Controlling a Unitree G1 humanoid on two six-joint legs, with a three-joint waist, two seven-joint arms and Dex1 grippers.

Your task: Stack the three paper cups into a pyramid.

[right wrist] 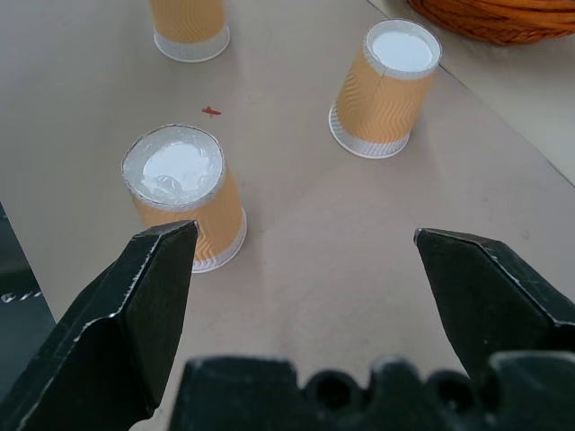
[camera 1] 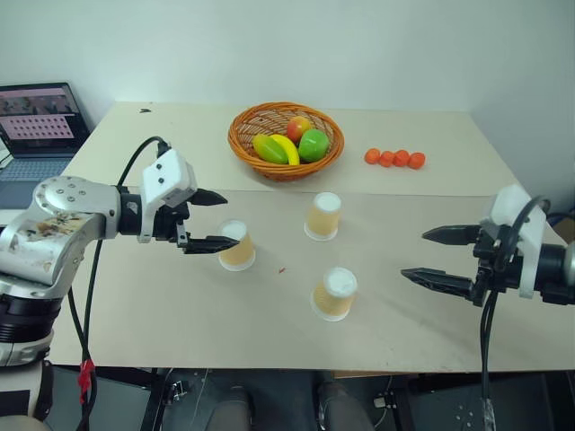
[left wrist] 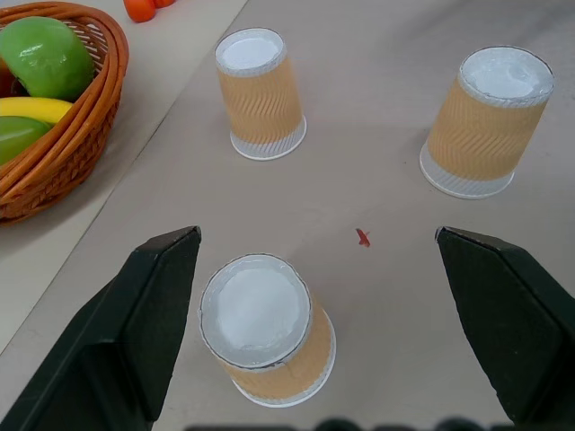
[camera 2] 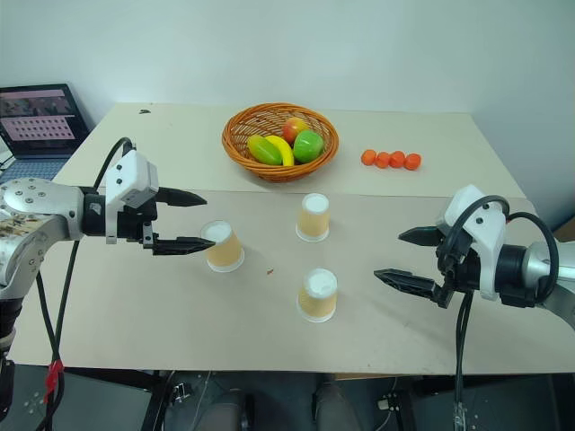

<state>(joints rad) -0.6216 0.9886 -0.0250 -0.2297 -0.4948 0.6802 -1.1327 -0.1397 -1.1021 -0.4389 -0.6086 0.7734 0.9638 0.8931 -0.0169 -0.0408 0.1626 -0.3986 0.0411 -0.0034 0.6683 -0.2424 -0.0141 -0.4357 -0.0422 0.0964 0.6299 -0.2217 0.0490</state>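
- Cups: I am seeing the three paper cups [camera 1: 326, 216] standing inverted and apart on the bench [camera 1: 162, 296]; nothing is stacked yet.
- Fingers: I am holding the left gripper [camera 1: 205, 220] and the right gripper [camera 1: 437, 256] spread wide, both empty.

The three paper cups [camera 1: 322, 248] have matt, wavy-embossed tan sides and smooth white bases. At their twelve o'clock, the woven wicker basket [camera 1: 244, 135] holds glossy fruit [camera 1: 313, 144]. The table [camera 1: 162, 296] looks smooth, matt beige.

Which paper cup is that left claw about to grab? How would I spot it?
Start at the wicker fruit basket at the back of the table. Three upturned paper cups stand apart in front. Yours is the leftmost cup, the only one right beside the open left gripper, by its lower finger.
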